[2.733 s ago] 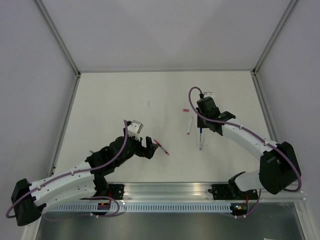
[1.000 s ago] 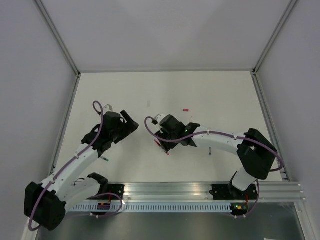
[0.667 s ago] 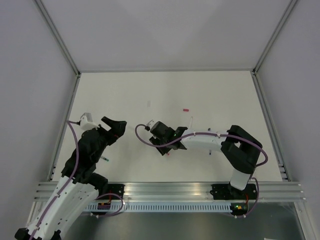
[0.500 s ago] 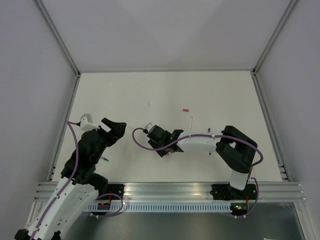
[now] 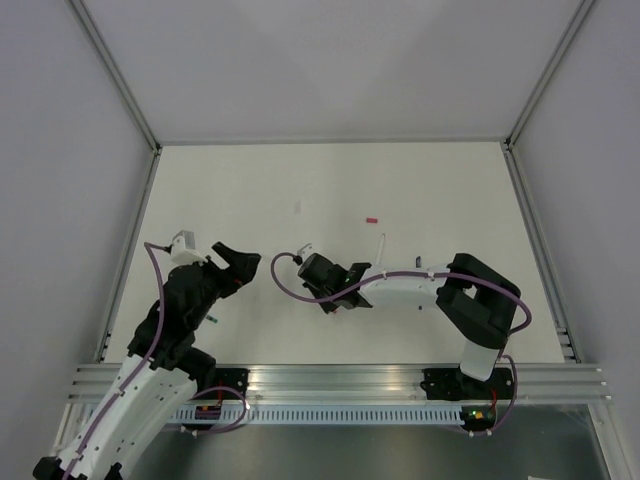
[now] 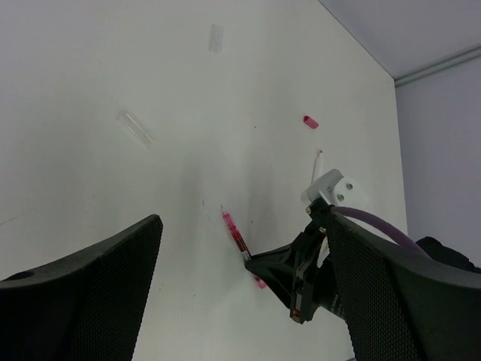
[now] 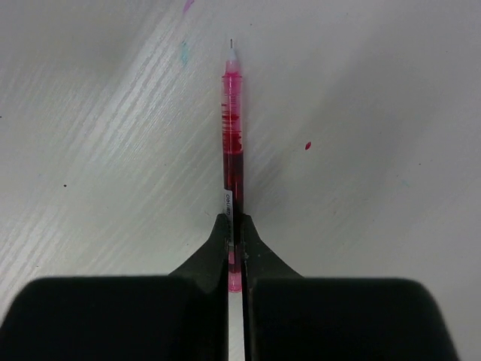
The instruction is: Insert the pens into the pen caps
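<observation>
Right pincer point(image 7: 234, 226): black fingers together, clamped on the slim translucent red plastic pen point(image 7: 233, 143) near its rear end.
- Right wrist view: the pen runs straight up the centre of the frame. Its fine whitish tip is at upper centre, well clear of the fingers.
- The pen sits low against the white tabletop point(image 5: 250, 180). Cannot tell whether the barrel touches it.
- A small red speck point(image 7: 308, 145) marks the surface just right of the barrel.

Top view: the right arm reaches leftward, so its pincer and the red pen sit just below the centre of the frame.

Left pincer point(image 5: 235, 263): centre left of the frame, fingers spread wide apart, nothing between them, well apart from the red pen.
- Left wrist view: its two black mesh-textured fingers point(image 6: 98, 286) fill the lower corners.
- The red pen and the right pincer show between them at lower centre.

Short red tube-shaped pen cap point(image 5: 371, 217): alone on the tabletop, above and right of the frame centre, well apart from the red pen and uncapped onto anything.

Thin whitish pen point(image 5: 381, 247): just below that cap, its lower end near the white link of the right arm.

Left wrist view also shows two small clear tube-like pieces, one at upper left point(image 6: 135, 128) and one at top centre point(image 6: 216, 37). Both lie flat and apart from everything else. Too faint to tell what they are.
</observation>
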Controlling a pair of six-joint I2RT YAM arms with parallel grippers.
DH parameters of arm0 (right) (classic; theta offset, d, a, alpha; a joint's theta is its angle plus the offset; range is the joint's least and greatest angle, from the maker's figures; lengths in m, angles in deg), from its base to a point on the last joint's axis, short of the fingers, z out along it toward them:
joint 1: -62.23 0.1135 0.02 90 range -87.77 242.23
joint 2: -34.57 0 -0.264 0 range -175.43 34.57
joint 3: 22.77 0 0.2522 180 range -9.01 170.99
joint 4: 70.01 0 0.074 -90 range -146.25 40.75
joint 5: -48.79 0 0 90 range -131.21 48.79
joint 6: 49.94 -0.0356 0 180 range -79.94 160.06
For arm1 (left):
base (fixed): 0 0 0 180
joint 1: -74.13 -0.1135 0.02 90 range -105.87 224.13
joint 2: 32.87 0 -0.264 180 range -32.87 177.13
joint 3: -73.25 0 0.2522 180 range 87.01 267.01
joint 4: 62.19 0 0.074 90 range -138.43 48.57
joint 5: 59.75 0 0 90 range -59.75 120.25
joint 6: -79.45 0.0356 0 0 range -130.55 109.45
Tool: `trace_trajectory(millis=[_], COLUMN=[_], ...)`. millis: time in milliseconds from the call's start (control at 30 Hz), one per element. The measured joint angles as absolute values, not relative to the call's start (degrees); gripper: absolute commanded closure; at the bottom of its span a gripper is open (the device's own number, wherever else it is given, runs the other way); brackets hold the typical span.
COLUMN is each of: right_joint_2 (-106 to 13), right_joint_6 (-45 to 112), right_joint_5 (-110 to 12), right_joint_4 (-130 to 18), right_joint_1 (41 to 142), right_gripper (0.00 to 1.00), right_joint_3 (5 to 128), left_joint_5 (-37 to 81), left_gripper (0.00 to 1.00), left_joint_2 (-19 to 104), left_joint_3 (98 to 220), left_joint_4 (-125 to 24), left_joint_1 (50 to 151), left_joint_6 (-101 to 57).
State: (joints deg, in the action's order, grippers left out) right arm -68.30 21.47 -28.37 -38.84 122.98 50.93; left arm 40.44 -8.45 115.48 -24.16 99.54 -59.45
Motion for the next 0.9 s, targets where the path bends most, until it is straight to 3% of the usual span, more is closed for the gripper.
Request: trace_trajectory(millis=[333, 567, 900], right_joint_2=[-63.5, -47.7, -43.1], right_joint_6=[18.1, 14.1, 11.7], right_joint_5=[-24.7, -23.9, -23.9], right_joint_4=[-36.8, -45.4, -52.4], right_joint_1=[123.0, 123.9, 129.1], right_gripper=[1.0, 1.0, 1.0], right_joint_3=[50.3, 41.9, 39.2], left_joint_5=[23.7, 14.0, 5.5], left_gripper=[0.28, 0.3, 0.33], left_joint_2=[-2.6, 5.7, 9.9], left_joint_3=[105.9, 103.8, 101.8], left_joint_4=[-38.1, -51.5, -65.9], left_joint_1=[99.5, 99.5, 99.5], left_joint_6=[-59.4, -60.4, -63.9])
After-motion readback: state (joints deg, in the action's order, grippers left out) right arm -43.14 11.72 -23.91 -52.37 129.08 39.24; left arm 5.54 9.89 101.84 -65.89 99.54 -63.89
